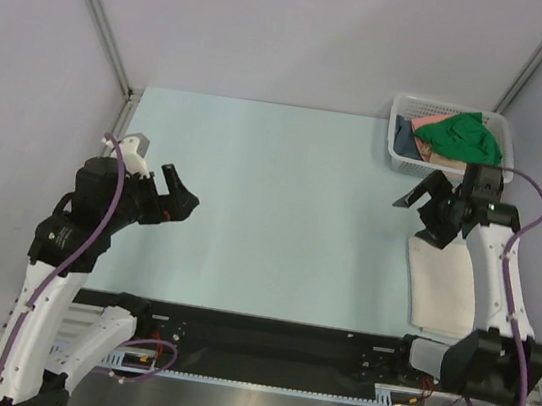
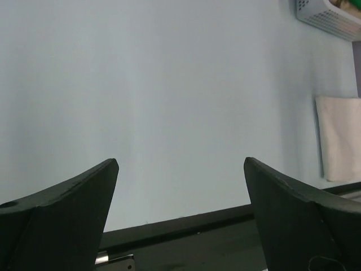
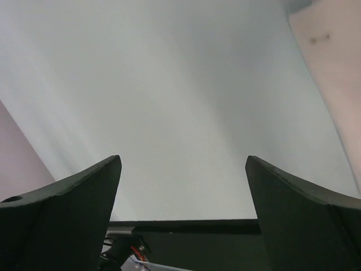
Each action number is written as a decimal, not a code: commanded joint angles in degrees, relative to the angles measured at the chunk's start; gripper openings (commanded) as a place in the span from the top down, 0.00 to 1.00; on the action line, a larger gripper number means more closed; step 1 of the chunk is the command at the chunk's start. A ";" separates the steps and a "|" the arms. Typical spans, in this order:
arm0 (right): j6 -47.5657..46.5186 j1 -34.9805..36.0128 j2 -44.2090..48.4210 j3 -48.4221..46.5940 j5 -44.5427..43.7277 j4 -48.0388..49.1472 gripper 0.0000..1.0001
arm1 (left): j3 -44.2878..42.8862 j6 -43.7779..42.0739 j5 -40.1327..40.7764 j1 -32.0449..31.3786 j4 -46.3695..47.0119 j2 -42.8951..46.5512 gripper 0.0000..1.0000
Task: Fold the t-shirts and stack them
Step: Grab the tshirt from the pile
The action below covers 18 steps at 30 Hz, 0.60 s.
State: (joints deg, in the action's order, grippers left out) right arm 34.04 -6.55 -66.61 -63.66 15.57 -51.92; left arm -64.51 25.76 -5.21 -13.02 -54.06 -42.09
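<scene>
A bright green t-shirt (image 1: 465,136) lies crumpled on top of a salmon-pink one (image 1: 429,124) and a dark blue one (image 1: 404,141) in the white mesh basket (image 1: 402,108) at the far right. A folded cream-white t-shirt (image 1: 444,288) lies flat on the table at the right, partly under my right arm. It also shows in the left wrist view (image 2: 341,138) and the right wrist view (image 3: 333,51). My right gripper (image 1: 419,214) (image 3: 183,159) is open and empty, above the table just left of the cream shirt's far end. My left gripper (image 1: 182,193) (image 2: 180,161) is open and empty over the table's left side. A tan shirt shows in the basket, under the green one.
The pale blue table (image 1: 274,183) ends at a black rail (image 1: 273,335) along the near edge. Grey walls with metal posts close in the back and sides. The basket's corner shows in the left wrist view (image 2: 330,14).
</scene>
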 commanded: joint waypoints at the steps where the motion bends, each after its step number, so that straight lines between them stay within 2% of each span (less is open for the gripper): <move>1: 1.64 -0.13 -10.00 -8.04 -1.94 6.13 0.00 | -0.36 -2.38 -2.34 -1.83 3.00 -0.36 0.00; 5: 2.61 -0.66 -21.61 -24.00 -6.77 11.91 0.00 | 2.28 -3.17 -2.52 -3.85 4.40 0.34 0.00; 7: 0.16 -1.88 -27.14 -31.05 -8.01 11.84 0.00 | 3.07 -4.04 -2.00 -5.08 4.40 0.42 0.00; 8: -0.98 -2.41 -33.00 -34.74 -10.19 10.19 0.00 | 3.16 -4.57 -2.34 -5.52 4.58 0.25 0.00; 9: -2.65 -2.77 -35.58 -42.70 -11.95 9.22 0.00 | 3.42 -5.27 -2.78 -6.49 5.19 0.25 0.00; 11: -3.89 -3.82 -42.07 -48.55 -15.55 9.20 0.00 | 4.21 -5.89 -3.40 -7.11 5.72 0.68 0.00; 15: -3.81 -4.88 -50.88 -57.79 -15.57 10.00 0.11 | 5.62 -7.12 -0.25 -7.11 5.29 1.48 0.00; 16: -3.81 -4.88 -52.55 -61.98 -18.10 9.56 0.15 | 6.06 -7.30 0.72 -7.29 5.02 1.57 0.00; 18: -3.37 -4.97 -56.41 -65.09 -20.05 8.07 0.16 | 6.33 -7.91 2.57 -7.55 4.15 1.74 0.00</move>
State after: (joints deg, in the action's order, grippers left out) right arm 31.48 -11.38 -118.91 -122.85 0.71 -42.37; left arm -58.67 20.49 -5.85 -19.94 -50.52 -41.10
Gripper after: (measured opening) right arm 0.849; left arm 0.996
